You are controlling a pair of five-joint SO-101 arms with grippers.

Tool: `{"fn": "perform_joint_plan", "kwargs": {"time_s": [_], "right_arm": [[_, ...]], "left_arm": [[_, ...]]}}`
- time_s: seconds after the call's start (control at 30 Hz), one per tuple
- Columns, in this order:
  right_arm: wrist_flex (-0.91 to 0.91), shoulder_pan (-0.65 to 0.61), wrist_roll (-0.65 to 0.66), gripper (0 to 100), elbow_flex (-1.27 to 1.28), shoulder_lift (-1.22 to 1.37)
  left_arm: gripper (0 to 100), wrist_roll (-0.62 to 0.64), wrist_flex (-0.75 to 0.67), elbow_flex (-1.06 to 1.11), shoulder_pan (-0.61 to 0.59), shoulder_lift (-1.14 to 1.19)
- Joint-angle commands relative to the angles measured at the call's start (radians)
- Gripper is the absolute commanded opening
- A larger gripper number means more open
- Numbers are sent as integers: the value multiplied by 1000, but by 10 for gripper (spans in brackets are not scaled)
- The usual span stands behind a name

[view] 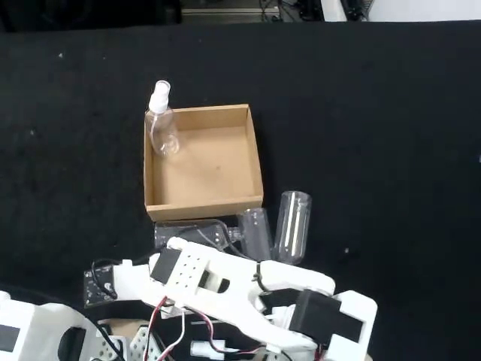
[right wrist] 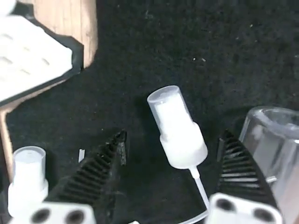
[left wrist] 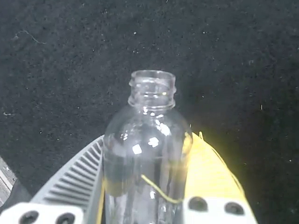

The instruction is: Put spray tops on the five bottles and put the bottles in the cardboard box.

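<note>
One capless bottle (left wrist: 152,93) clamped in L pincer (left wrist: 149,140), R pincer (right wrist: 175,136) open astride spray top (right wrist: 172,114)

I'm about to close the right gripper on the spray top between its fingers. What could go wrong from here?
1. The spray top lies tilted inside the open right gripper. Closing could grab it askew or bend its thin dip tube.
2. A loose bottle sits close beside that gripper and might be nudged and roll.
3. The held bottle in the left gripper has a narrow neck, so the tube could miss it.
</note>
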Motion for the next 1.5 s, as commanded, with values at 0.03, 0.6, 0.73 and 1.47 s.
{"fn": "perform_joint_plan", "kwargs": {"time_s": [0.03, 0.6, 0.73, 1.47], "right_arm": [[-20, -15, 3, 119, 1, 1], [-74, 121, -361, 40, -4, -88], [-63, 120, -354, 164, 18, -88], [-169, 118, -54, 198, 94, -90]], "left_arm": [[101, -5, -14, -58, -8, -11], [101, 0, -12, -59, -8, -17], [101, 0, -12, -56, -8, -17], [101, 0, -12, -54, -8, -17]]}}
